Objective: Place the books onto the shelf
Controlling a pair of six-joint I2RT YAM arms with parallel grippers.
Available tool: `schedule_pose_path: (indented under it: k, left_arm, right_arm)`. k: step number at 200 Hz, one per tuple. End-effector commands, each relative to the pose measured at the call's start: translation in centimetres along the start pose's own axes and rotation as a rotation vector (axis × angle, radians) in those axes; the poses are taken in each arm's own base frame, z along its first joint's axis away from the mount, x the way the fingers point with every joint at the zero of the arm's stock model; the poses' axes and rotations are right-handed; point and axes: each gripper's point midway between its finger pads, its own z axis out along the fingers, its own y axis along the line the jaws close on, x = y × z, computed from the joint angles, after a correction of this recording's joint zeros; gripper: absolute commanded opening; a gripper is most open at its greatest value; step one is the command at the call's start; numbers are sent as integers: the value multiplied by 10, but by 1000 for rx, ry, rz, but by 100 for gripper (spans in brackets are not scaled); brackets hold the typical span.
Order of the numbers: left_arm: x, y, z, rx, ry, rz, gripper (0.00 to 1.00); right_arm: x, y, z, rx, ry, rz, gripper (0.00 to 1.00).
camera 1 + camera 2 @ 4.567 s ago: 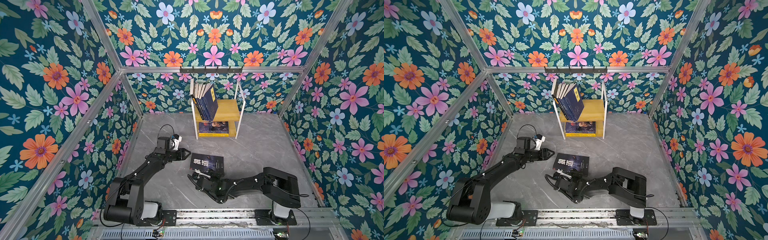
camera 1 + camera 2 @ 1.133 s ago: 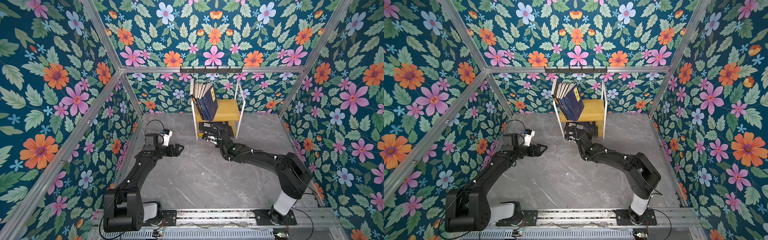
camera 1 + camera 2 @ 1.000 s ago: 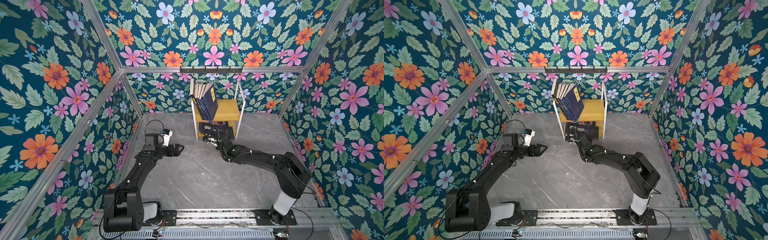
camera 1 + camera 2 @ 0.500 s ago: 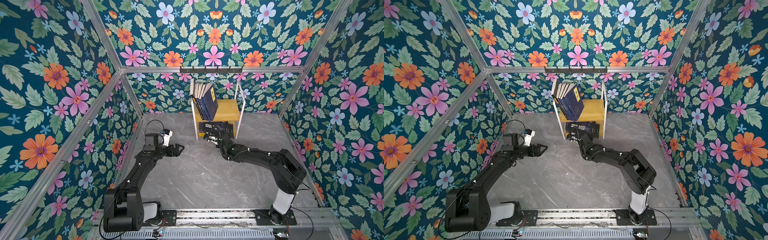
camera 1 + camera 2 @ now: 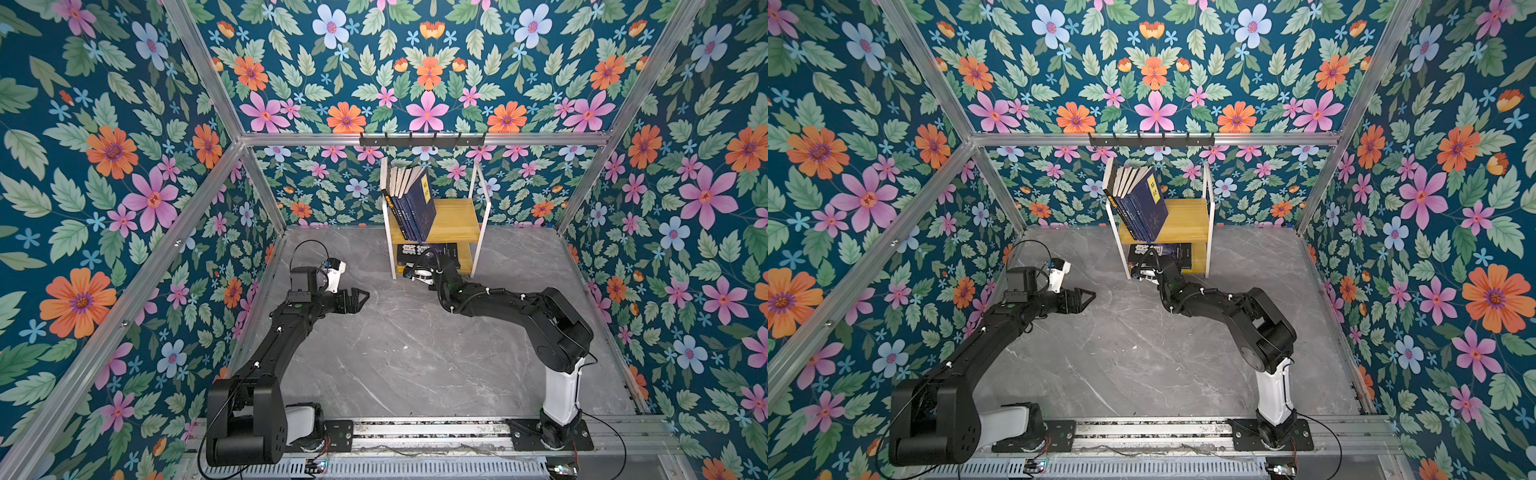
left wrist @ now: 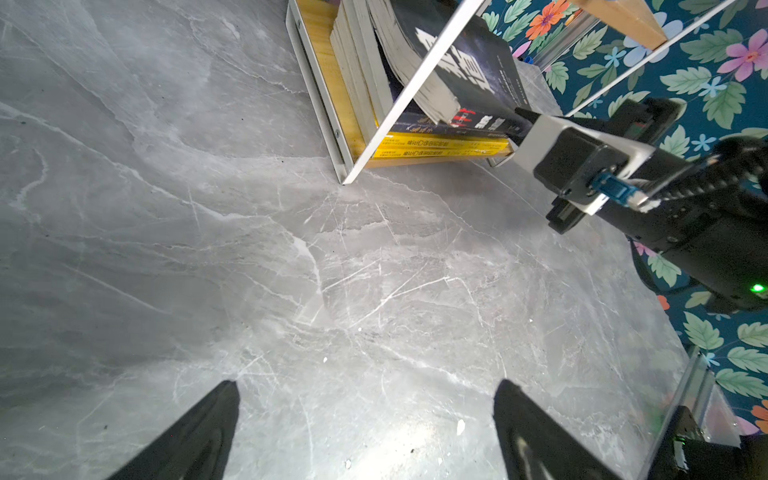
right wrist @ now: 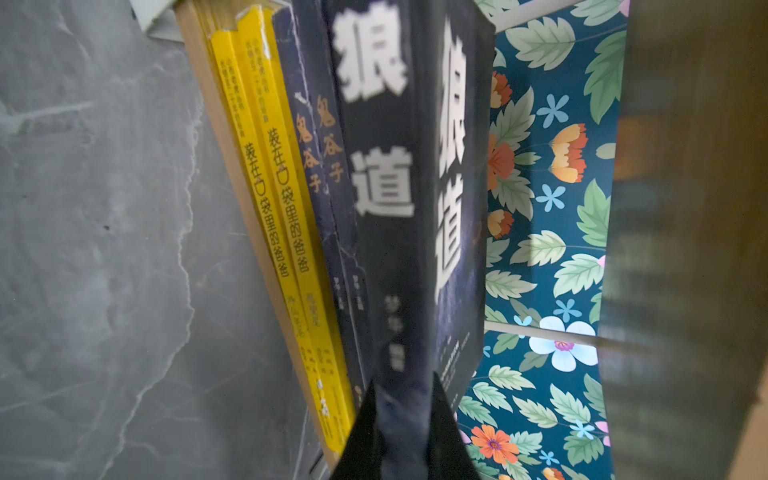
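– Books first: where do you see them?
– Your shelf stands at 12 o'clock on the grey floor. Navy books lean on its top board, toward 9 o'clock.
– And your pincers?
– Your right gripper is clamped on the dark book, on top of the pile on the bottom board. Your left gripper is wide apart, at 8 o'clock from the shelf.

Both matte black: left arm, right arm. Boxy shoulder housings, white base segments. Small white ties along links, black cables looping at wrists. White-cased wrist camera, blue connector. Green LED lit. Black base plates with screws. Fingers of left gripper black, pointed.
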Motion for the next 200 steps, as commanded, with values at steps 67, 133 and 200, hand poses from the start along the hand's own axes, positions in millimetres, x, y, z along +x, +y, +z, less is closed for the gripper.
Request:
schedule_pose_path:
  k: [67,133,200]
  left_arm:
    - [-2,-2,2,6,-5,26,97]
    - [-5,-2,1,4,-13,28,97]
    - [-6,-2,-3,8,-9,20,97]
  right_arm:
    - [3,30,-12,-226,-2,50,56]
    - [1,32,-22,-384,-6,197,68]
    - [5,23,-7,-379,29,244,55]
